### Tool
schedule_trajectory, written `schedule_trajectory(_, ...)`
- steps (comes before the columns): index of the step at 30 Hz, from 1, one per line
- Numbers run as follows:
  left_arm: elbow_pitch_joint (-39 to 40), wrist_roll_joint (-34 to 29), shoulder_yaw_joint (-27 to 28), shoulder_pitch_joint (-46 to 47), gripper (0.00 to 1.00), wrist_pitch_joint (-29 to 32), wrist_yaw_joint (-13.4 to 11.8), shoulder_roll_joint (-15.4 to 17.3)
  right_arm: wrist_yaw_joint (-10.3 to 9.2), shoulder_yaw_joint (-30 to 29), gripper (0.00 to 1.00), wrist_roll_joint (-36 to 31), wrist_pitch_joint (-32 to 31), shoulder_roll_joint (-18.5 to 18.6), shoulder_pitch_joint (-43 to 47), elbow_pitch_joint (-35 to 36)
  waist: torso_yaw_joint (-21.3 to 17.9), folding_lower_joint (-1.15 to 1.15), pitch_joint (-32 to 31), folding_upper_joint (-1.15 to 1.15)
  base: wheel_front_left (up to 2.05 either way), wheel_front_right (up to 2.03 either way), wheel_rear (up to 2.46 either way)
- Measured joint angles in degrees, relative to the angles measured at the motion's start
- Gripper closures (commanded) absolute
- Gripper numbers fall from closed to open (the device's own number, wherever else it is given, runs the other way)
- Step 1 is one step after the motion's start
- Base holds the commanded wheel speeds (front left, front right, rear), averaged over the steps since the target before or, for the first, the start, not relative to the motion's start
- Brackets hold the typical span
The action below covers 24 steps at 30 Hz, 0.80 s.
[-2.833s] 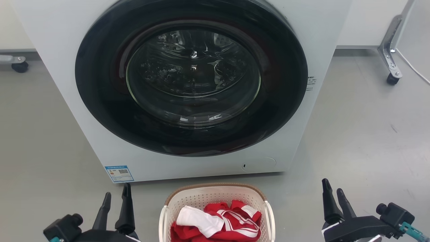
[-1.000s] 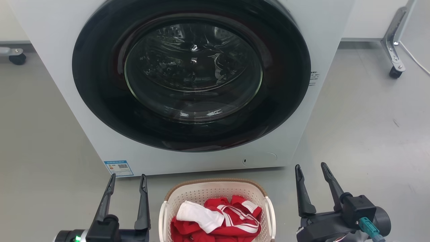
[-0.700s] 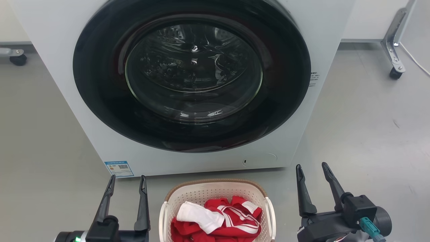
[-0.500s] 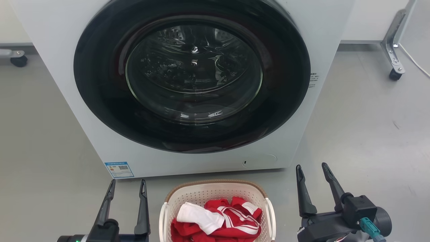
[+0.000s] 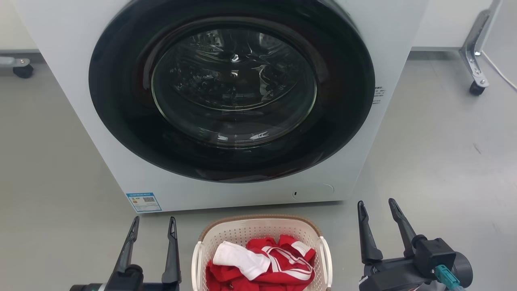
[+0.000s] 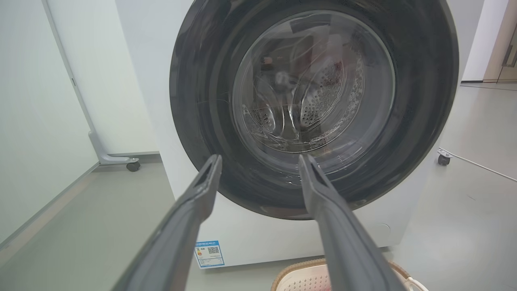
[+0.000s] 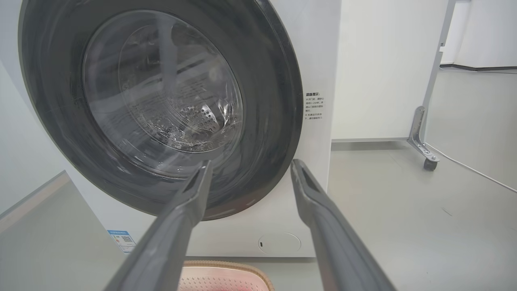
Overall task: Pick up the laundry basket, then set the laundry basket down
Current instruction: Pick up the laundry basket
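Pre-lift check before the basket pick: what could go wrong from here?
1. Left gripper and right gripper flank the laundry basket with jaws open, off its thin loop handles; a misaligned close could miss one.
2. A one-sided grip would likely tilt it and spill the red and white clothes.
3. The washer stands close behind; a forward swing could hit it.
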<state>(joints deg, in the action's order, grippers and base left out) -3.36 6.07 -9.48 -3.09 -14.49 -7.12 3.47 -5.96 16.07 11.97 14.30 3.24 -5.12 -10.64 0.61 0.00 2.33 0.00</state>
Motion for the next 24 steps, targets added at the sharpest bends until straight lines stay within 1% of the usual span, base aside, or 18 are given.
schedule_trajectory(3, 0.24, 0.01, -0.03, -0.34, 0.00, 0.00, 0.00, -0.01, 0.43, -0.07, 0.00, 0.00, 0.00, -0.04, -0.01, 0.59, 0.03, 0.00, 0.75, 0.00, 0.00, 0.00, 0.00)
schedule_trajectory(8, 0.21, 0.48, -0.40, -0.18, 0.00, 0.00, 0.09, -0.07, 0.52, -0.88, 0.00, 0.11, 0.00, -0.10, -0.15, 0.63, 0.11, 0.00, 2.77, 0.00, 0.00, 0.00, 0.00)
schedule_trajectory(10, 0.08, 0.83, -0.44, 0.60, 0.00, 0.00, 0.10, -0.10, 0.91, -1.38, 0.00, 0.20, 0.00, -0.11, -0.43, 0.70, 0.16, 0.00, 3.89, 0.00, 0.00, 0.00, 0.00)
schedule_trajectory(14, -1.57, 1.37, -0.51, 3.47, 0.00, 0.00, 0.63, -0.16, 1.30, -2.46, 0.00, 0.21, 0.01, -0.09, -3.22, 0.31, 0.27, 0.00, 6.59, 0.00, 0.00, 0.00, 0.00)
schedule_trajectory(21, -5.79, 1.94, -1.19, 9.63, 0.00, 0.00, 1.62, -0.37, 1.70, -3.64, 0.00, 0.19, 0.16, 0.68, -7.75, -2.54, 0.58, 0.01, 11.96, 0.01, 0.00, 0.00, 0.00)
schedule_trajectory(24, -7.89, 2.37, -1.77, 12.57, 0.00, 0.00, 1.66, -0.47, 1.77, -3.99, 0.00, 0.14, 0.16, 0.87, -9.72, -3.99, 0.80, 0.01, 14.39, 0.00, 0.00, 0.00, 0.00)
